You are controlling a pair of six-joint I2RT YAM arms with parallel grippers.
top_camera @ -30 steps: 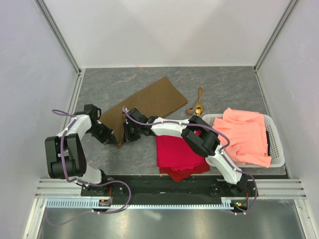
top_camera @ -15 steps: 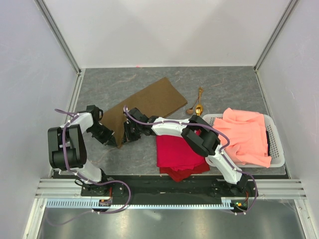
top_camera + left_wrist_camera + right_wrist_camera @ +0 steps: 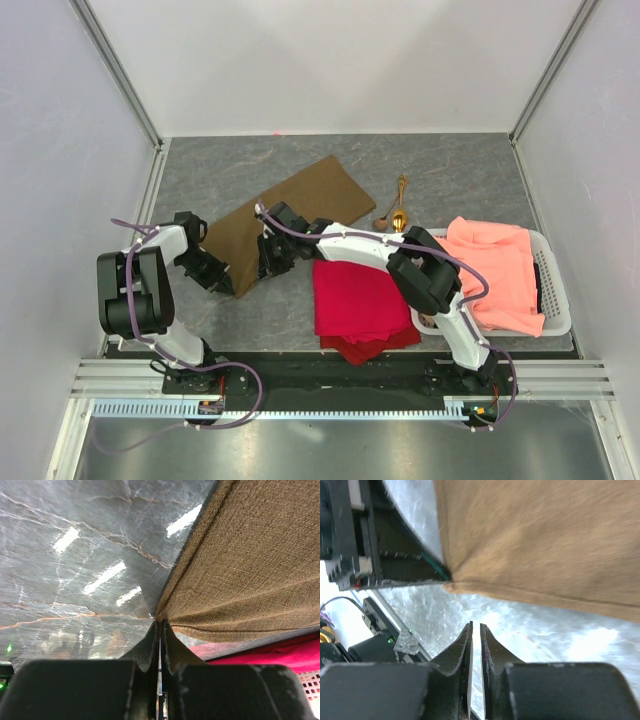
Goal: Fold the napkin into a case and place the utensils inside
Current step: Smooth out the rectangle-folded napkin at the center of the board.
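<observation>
Olive-brown napkin [image 3: 295, 212]: it lies aslant on the grey, stone-veined worktop [image 3: 460, 170], a long strip running from the near left toward the far middle. From above I cannot tell whether it is doubled over.
Napkin's near end: both my arms meet here, and the short near edge sits between my two end effectors.
My left end effector [image 3: 226, 278]: the fingers are pressed tight together on the napkin's near-left corner. In the left wrist view [image 3: 160, 626] the coarse weave gathers to a point right at my tips. From there the napkin [image 3: 250, 555] fans up and away to the right over the glossy worktop [image 3: 75, 555].
My right end effector [image 3: 268, 266]: it is parted only a sliver and has nothing in the gap. In the right wrist view [image 3: 475, 630] my tips sit just short of the napkin [image 3: 545, 540]. A pale band of worktop [image 3: 545, 630] shows between them and the cloth's edge.
Utensils [image 3: 398, 212]: two gold pieces lie close together on the bare worktop. They are near the napkin's far right corner but apart from it, with their thin handles pointing away from me.
Red cloth [image 3: 360, 300]: it is folded on the near worktop, to the right of the napkin, and my right arm reaches across its far edge.
Salmon-orange cloth [image 3: 495, 270]: it is draped over the white plastic basket [image 3: 556, 300] at the right side of the worktop.
</observation>
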